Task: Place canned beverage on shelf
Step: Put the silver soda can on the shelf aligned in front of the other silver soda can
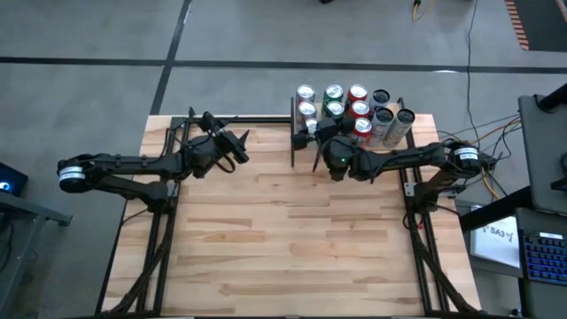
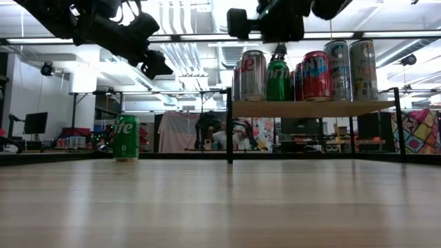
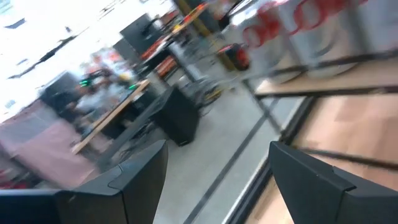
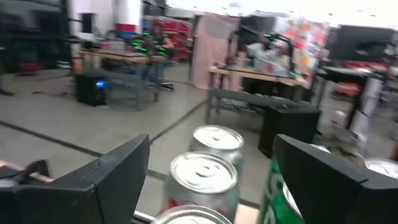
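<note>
The shelf (image 2: 310,109), a light wood board on thin black posts, stands at the table's far right and carries several upright cans (image 1: 334,93): silver, green and red ones. My right gripper (image 1: 317,137) hovers open, level, just above the tops of the shelf's cans (image 4: 204,174), touching none. One more green can (image 2: 126,138) stands upright on its base on the tabletop at the far left; in the high view my left arm covers it. My left gripper (image 1: 237,146) hangs open in the air above the table's far left part, pointing toward the shelf (image 3: 311,81).
The shelf's black posts (image 1: 293,133) rise at its left and right ends. Black frame rails (image 1: 177,151) run along the table's left and right edges. The striped wood tabletop (image 1: 292,239) stretches toward the near edge. Beyond the far edge lie workshop benches and floor.
</note>
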`<action>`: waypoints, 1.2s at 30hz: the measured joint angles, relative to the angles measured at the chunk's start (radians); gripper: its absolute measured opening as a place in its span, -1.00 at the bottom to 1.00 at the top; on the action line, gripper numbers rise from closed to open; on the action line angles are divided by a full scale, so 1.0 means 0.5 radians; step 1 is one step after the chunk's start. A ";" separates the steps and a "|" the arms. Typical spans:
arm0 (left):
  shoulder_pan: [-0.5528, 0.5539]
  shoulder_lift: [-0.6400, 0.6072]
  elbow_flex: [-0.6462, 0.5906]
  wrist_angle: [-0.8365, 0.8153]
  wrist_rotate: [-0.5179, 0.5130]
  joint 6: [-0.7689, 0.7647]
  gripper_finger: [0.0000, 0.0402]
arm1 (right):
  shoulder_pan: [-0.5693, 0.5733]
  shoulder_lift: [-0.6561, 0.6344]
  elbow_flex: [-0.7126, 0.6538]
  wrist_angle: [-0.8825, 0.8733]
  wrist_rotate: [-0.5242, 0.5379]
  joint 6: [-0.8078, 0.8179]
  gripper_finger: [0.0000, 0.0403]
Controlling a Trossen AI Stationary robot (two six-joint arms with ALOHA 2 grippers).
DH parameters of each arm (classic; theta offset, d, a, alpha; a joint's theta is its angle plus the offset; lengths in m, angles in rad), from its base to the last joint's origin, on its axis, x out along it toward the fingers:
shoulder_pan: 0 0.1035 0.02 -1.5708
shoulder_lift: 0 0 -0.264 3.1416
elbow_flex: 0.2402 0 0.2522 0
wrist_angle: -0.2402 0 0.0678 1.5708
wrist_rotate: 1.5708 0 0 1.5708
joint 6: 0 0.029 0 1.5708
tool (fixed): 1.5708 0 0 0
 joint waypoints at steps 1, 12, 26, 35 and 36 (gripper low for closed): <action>0.001 0.000 0.000 0.000 0.071 -0.014 0.32 | 0.009 -0.021 0.000 0.002 -0.030 -0.028 0.64; -0.002 0.000 0.000 -0.037 1.407 -0.142 0.32 | 0.140 -0.310 0.000 -0.356 -0.688 0.205 0.39; -0.001 0.001 0.000 0.183 1.412 -0.327 0.22 | 0.135 -0.686 0.000 -1.583 -1.175 0.887 -0.87; -0.001 0.243 0.000 0.655 1.434 -0.779 -0.43 | 0.133 -0.786 0.000 -1.989 -1.173 0.846 -0.94; -0.001 0.290 0.000 0.729 1.433 -0.826 -0.53 | 0.125 -0.787 0.000 -1.989 -1.174 0.827 -0.94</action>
